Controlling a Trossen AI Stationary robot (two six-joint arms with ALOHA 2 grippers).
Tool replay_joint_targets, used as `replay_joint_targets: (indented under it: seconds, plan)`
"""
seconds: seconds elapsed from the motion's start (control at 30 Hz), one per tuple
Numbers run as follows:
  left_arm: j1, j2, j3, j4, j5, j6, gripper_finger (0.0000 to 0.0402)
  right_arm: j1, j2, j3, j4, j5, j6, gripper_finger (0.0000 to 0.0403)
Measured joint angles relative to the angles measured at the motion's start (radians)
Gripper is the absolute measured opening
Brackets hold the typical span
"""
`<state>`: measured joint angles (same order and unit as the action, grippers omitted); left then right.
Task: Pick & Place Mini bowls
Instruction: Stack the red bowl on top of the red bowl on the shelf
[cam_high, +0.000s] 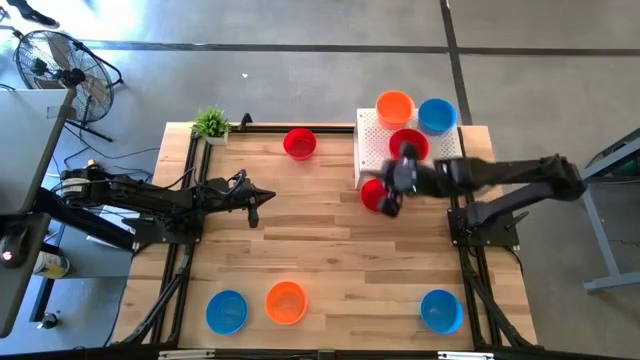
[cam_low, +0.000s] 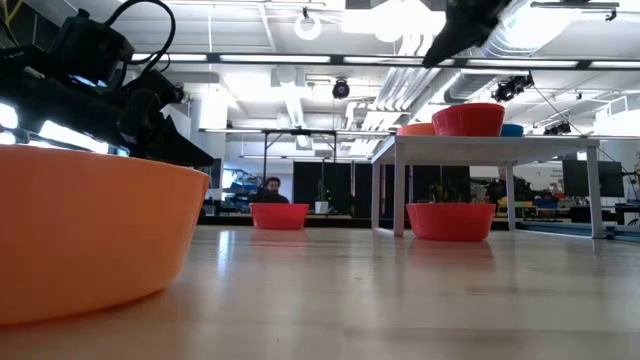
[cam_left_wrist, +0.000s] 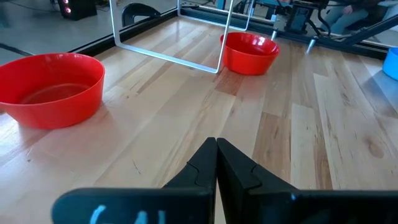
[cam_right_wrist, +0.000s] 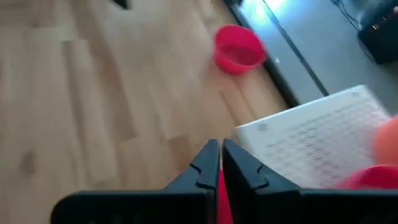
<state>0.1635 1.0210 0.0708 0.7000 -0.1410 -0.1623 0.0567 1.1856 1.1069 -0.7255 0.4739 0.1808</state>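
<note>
The mini bowls are spread out. On the white perforated stand (cam_high: 375, 135) stand an orange bowl (cam_high: 395, 105), a blue bowl (cam_high: 437, 115) and a red bowl (cam_high: 408, 143). A red bowl (cam_high: 372, 196) rests on the table against the stand's near side, also seen in the low view (cam_low: 450, 220). Another red bowl (cam_high: 299, 143) sits near the far edge. My right gripper (cam_high: 390, 200) hovers shut above the red bowl by the stand, high over it in the low view. My left gripper (cam_high: 255, 203) waits shut at the table's left, low over the wood (cam_left_wrist: 216, 149).
Along the near edge sit a blue bowl (cam_high: 227, 310), an orange bowl (cam_high: 286, 302) and another blue bowl (cam_high: 440, 308). A small green plant (cam_high: 211, 123) stands at the far left corner. Bare wood lies in the table's middle. A person shows far behind the table (cam_low: 270, 188).
</note>
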Motion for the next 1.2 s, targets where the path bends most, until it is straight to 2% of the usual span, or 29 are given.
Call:
replay_joint_targets:
  seconds: [0.13, 0.27, 0.43, 0.53, 0.63, 0.7, 0.8, 0.93, 1.03, 1.2]
  plan:
    - [0.000, 0.000, 0.000, 0.000, 0.000, 0.000, 0.0001, 0.151, -0.008, -0.094, 0.088, 0.062, 0.106, 0.0026]
    - [0.000, 0.000, 0.000, 0.000, 0.011, 0.000, 0.0001, 0.253, 0.005, -0.194, 0.206, 0.141, 0.239, 0.0058]
    - [0.000, 0.007, 0.000, -0.002, 0.019, 0.000, 0.0001, 0.329, 0.006, -0.340, 0.306, 0.268, 0.469, 0.0108]
    - [0.000, 0.007, 0.000, 0.000, 0.019, 0.000, 0.0001, 0.352, 0.006, -0.413, 0.305, 0.276, 0.608, 0.0134]
    - [0.000, 0.007, 0.000, 0.000, 0.019, 0.000, 0.0001, 0.365, 0.006, -0.483, 0.320, 0.284, 0.655, 0.0149]
    - [0.000, 0.007, 0.000, 0.000, 0.019, 0.000, 0.0001, 0.364, 0.006, -0.528, 0.357, 0.299, 0.608, 0.0154]
    - [0.000, 0.007, 0.000, 0.000, 0.019, 0.000, 0.0001, 0.351, 0.006, -0.592, 0.451, 0.317, 0.402, 0.0156]
    - [0.000, 0.007, 0.000, 0.000, 0.018, 0.000, 0.0001, 0.310, 0.006, -0.670, 0.614, 0.263, 0.177, 0.0155]
    - [0.000, 0.007, 0.000, 0.000, 0.018, 0.000, 0.0001, 0.260, 0.006, -0.702, 0.700, 0.186, 0.112, 0.0155]
    - [0.000, 0.007, 0.000, 0.000, 0.015, 0.000, 0.0001, 0.182, 0.006, -0.711, 0.723, 0.103, 0.067, 0.0155]
